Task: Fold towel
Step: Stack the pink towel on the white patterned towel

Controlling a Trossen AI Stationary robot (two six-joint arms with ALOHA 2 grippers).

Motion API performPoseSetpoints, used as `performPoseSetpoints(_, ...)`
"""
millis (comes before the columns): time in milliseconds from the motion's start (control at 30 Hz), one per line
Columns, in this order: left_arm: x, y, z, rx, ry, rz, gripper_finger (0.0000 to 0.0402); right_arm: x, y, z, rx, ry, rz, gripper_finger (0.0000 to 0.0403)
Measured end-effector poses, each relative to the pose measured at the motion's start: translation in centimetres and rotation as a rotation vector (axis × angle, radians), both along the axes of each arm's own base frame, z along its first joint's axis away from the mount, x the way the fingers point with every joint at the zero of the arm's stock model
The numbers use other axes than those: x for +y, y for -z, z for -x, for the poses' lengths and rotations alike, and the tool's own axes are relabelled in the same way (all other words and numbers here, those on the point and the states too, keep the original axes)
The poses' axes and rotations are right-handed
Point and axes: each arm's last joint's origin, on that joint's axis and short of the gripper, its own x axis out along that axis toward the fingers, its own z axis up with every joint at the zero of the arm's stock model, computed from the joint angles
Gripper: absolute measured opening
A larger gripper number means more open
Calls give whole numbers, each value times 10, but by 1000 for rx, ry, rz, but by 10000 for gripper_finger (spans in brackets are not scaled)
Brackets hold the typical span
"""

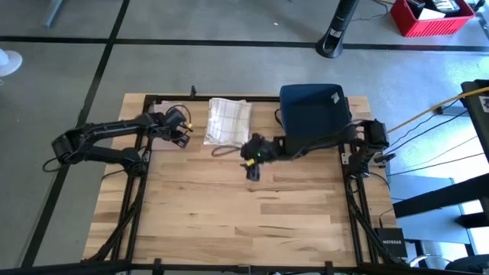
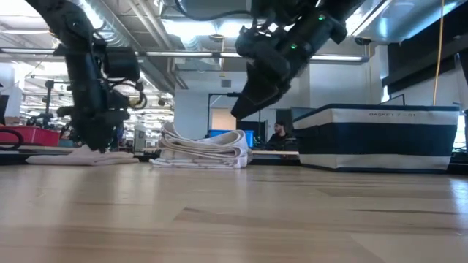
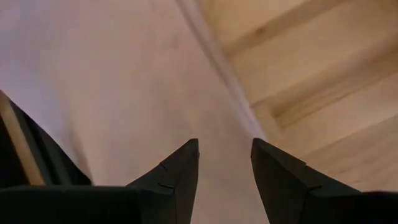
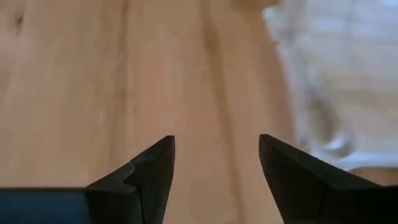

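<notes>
While fingers gape, arms flank towel (image 1: pixel 228 120).

towel (image 4: pixel 336 81) blurred, cut off at edge

Place: a robotics lab or workshop in an open industrial hall
Floor: bare concrete (image 1: pixel 229 69) marked with dark lines
Ceiling: exposed ducts (image 2: pixel 139 29) and strip lights
Furnishing: wooden counter (image 1: pixel 244 221) on a black frame, cables (image 1: pixel 435 114), red crate (image 1: pixel 432 17)
Background: person (image 2: pixel 278 135) seated at screens

two dark jointed arms, black cables, green light on right arm (image 1: pixel 306 145)
</notes>
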Motion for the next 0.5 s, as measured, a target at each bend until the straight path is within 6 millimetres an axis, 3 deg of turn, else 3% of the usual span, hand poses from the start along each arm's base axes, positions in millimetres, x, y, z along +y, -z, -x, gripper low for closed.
performPoseSetpoints(167,-11,20,9,-15,-35,85,135,27,10,6,28,-31,-37,232)
performPoseSetpoints(300,-21,25,-3,-152,38,163,135,49,13,10,38,-56,-68,232)
performPoseSetpoints(500,-50,26,-17,-178,161,235,131,81,20,20,65,-107,-94,232)
